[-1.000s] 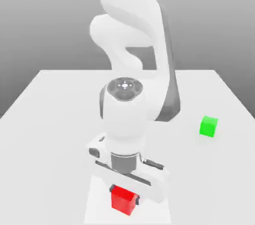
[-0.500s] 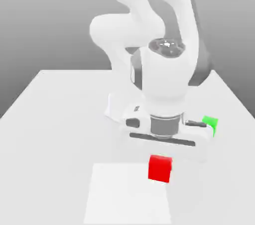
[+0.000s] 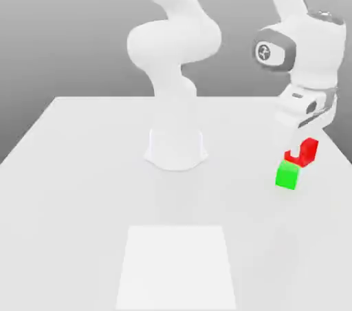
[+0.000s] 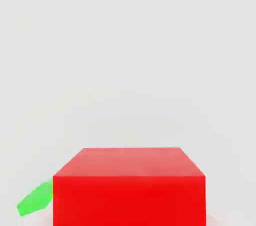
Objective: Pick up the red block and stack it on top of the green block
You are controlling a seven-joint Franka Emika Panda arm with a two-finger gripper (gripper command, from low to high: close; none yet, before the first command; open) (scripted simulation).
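Note:
In the exterior view the red block (image 3: 302, 152) hangs in the air under the white hand, with my gripper (image 3: 303, 149) shut on it. The green block (image 3: 287, 175) rests on the white table at the exterior view's right. The red cube is just above the green one and a little off to the exterior view's right of it, their edges close together in the picture. In the hand view the red block (image 4: 129, 185) is very close to the camera, and a sliver of the green block (image 4: 35, 200) shows beside it, lower down.
The arm's white base (image 3: 176, 146) stands at the middle of the table (image 3: 82, 165). A paler square patch (image 3: 176, 265) lies on the table's front middle. The green cube sits near the table's edge on the exterior view's right.
The arm has swung from the table's front middle to the exterior view's right, carrying the red block up off the pale patch and over to the green block.

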